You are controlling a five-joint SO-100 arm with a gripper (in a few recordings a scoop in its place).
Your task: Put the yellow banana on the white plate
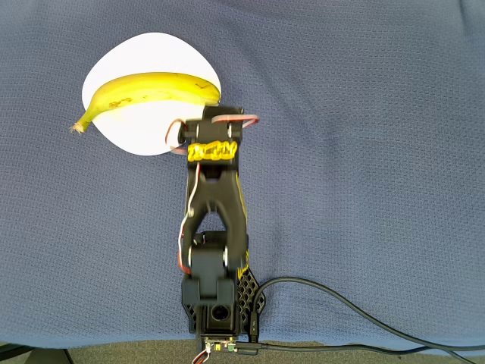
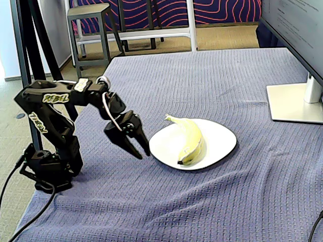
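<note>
Item: banana [image 2: 191, 139], lying across the plate [image 2: 222, 138], stem overhanging the far-left rim in the overhead view. I judge it light, soft-skinned, easily bruised; best gripped mid-body across its width. Gripper [image 2: 141, 151]: near the plate's edge, fingers slightly parted, holding nothing. Overhead, my arm hides the fingertips and the banana's dark tip.

Blue-grey cloth [image 2: 212, 85] covers whole table, w/ a few wrinkles. Monitor stand [image 2: 295, 103] at right edge in fixed view, screen above it cut off. Metal stool [image 2: 93, 25] on floor behind table. Black cable [image 1: 364, 318] trails across cloth in overhead view.
</note>
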